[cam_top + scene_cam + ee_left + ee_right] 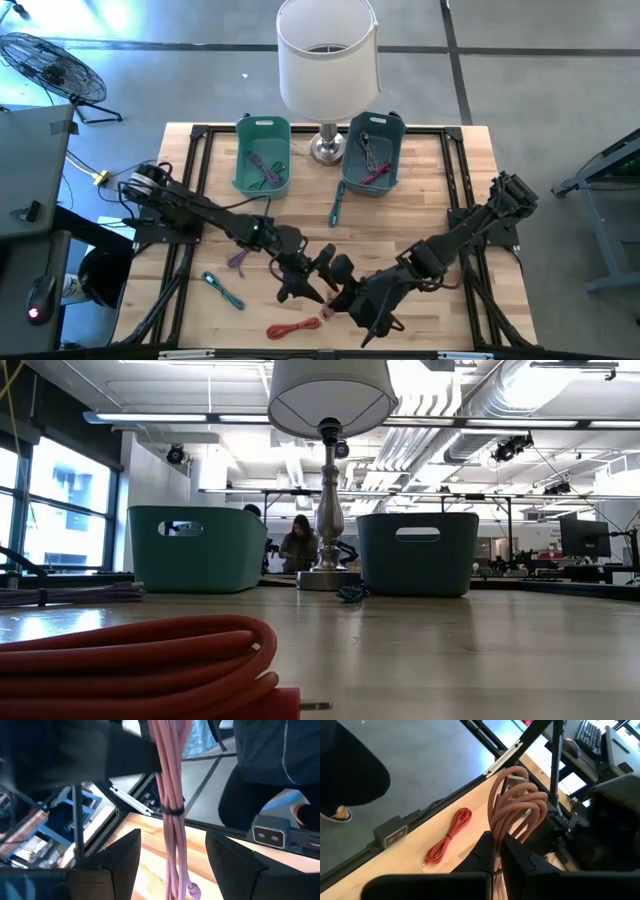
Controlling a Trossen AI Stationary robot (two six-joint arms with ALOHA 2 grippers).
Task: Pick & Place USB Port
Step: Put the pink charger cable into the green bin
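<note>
A pink USB cable bundle (516, 807), bound by a black tie (172, 811), is held above the table's near middle. My right gripper (499, 840) (345, 290) is shut on it. My left gripper (172, 834) (305, 275) is open, with one finger on each side of the same bundle (170, 780), and touches nothing. A red coiled cable (290, 328) (447, 837) (130, 660) lies flat on the table near the front edge. Two teal bins hold cables at the far side, the left bin (262, 155) and the right bin (372, 152). My right gripper pinches the pink bundle between its two fingers (485, 852). The looped end (512, 785) sticks out beyond the fingertips. The bundle runs on past my left gripper's fingers as straight strands (175, 865). I cannot tell whether its far end touches the table.
A lamp (328, 60) stands between the bins at the far edge. A teal cable (336, 205), a purple cable (237, 260) and a blue cable (222, 290) lie loose on the wood. A person's dark legs (345, 775) stand by the near edge. Bare wood shows at the right (440, 200).
</note>
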